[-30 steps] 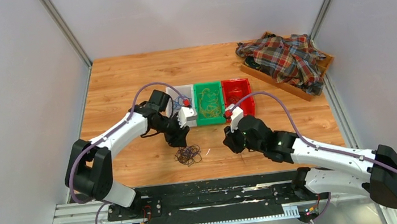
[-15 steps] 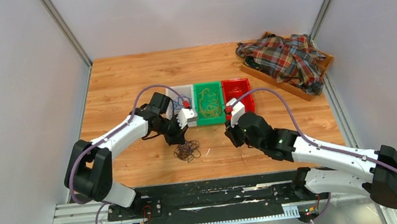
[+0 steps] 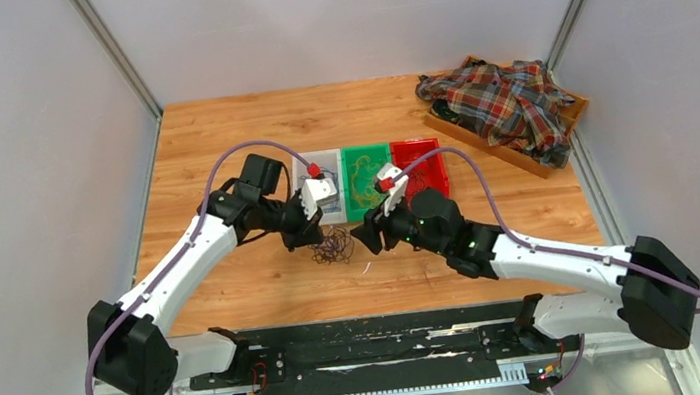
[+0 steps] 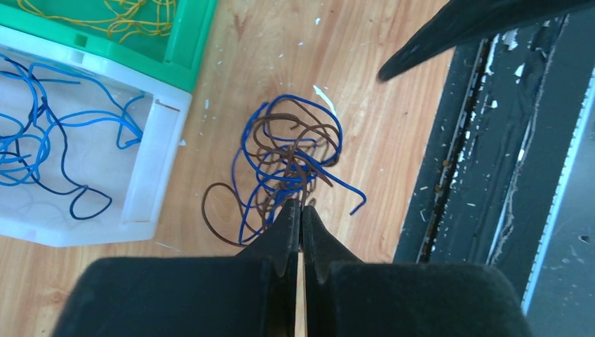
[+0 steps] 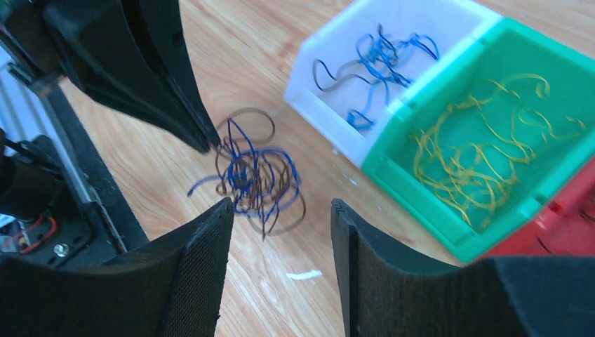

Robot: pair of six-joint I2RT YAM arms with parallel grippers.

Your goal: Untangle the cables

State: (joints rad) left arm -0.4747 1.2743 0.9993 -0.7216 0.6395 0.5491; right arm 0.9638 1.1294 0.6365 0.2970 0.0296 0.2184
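The cables (image 4: pixel 288 165) lay clumped on the table (image 4: pixel 266 56) beside the white bin (image 4: pixel 151 161). The left fingers (image 4: pixel 284 232) were closed at the clump's edge, and the right fingers (image 5: pixel 203 267) were spread open nearby. Separation was judged begun; next, an opposite strand needed to be gripped.

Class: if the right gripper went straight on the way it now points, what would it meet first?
Probably the cable tangle, lying straight ahead of the open right gripper. The shut left gripper touches its edge, just off that line. Depth is unclear.
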